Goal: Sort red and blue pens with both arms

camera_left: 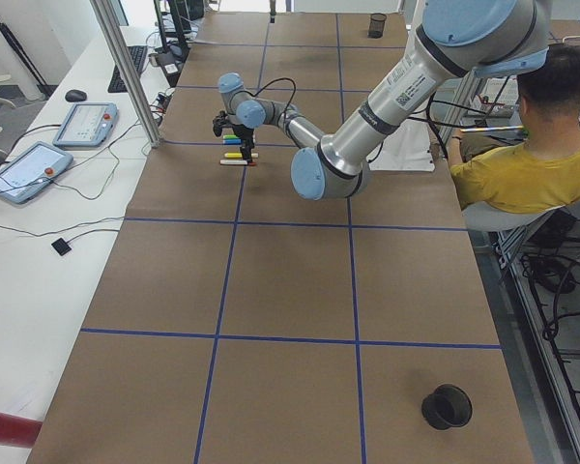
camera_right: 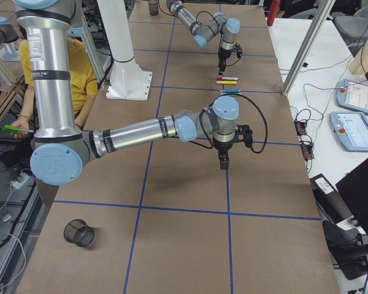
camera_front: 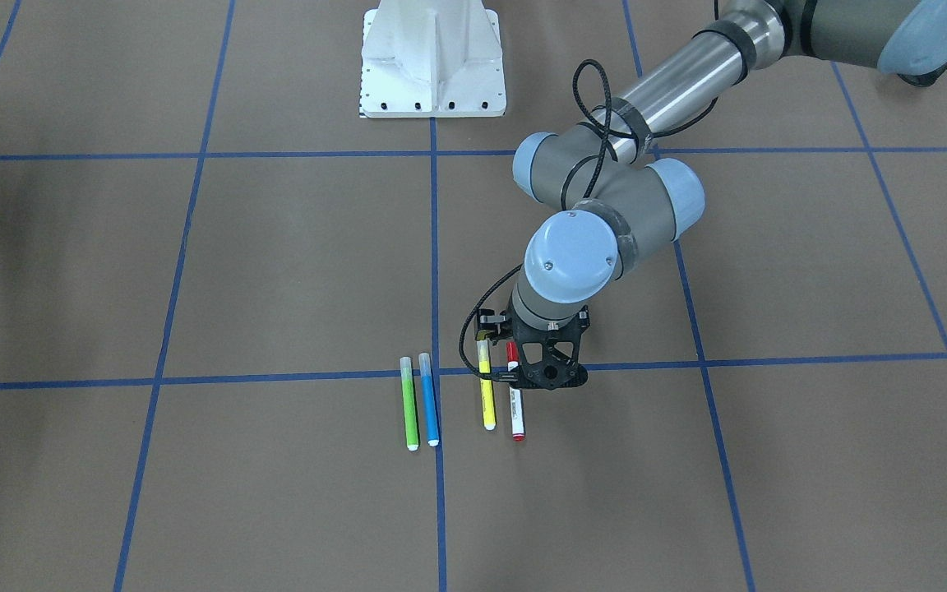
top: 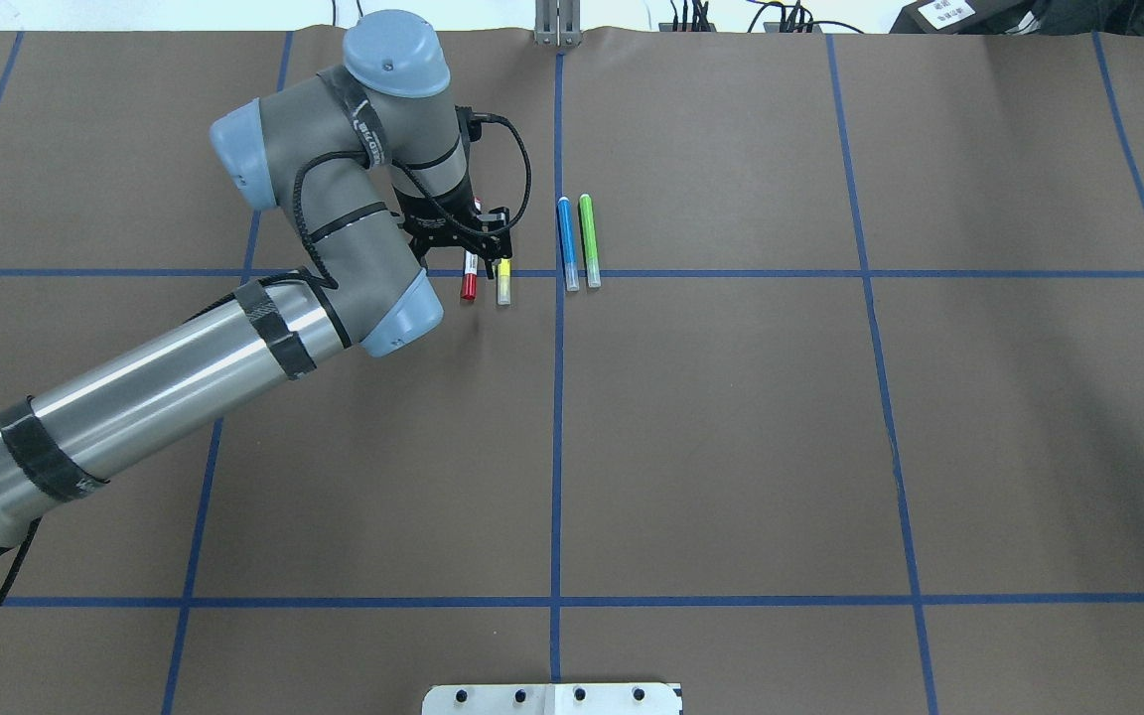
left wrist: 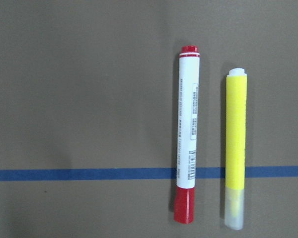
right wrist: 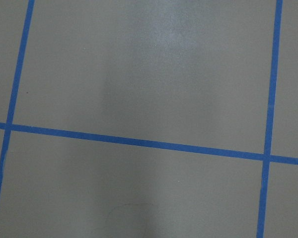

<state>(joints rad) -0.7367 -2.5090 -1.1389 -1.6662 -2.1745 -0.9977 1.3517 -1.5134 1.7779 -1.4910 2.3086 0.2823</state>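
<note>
The red pen, white-barrelled with a red cap, lies flat across a blue tape line and also shows in the left wrist view. The blue pen lies parallel to it, two markers over. My left gripper hovers low over the red pen's capped half, looks open and holds nothing. My right gripper hangs above bare table far from the pens. I cannot tell whether it is open or shut. Its wrist view shows only paper and tape lines.
A yellow marker lies close beside the red pen, and a green marker next to the blue pen. A black mesh cup and a black cup stand at opposite table ends. A seated person is beside the white base.
</note>
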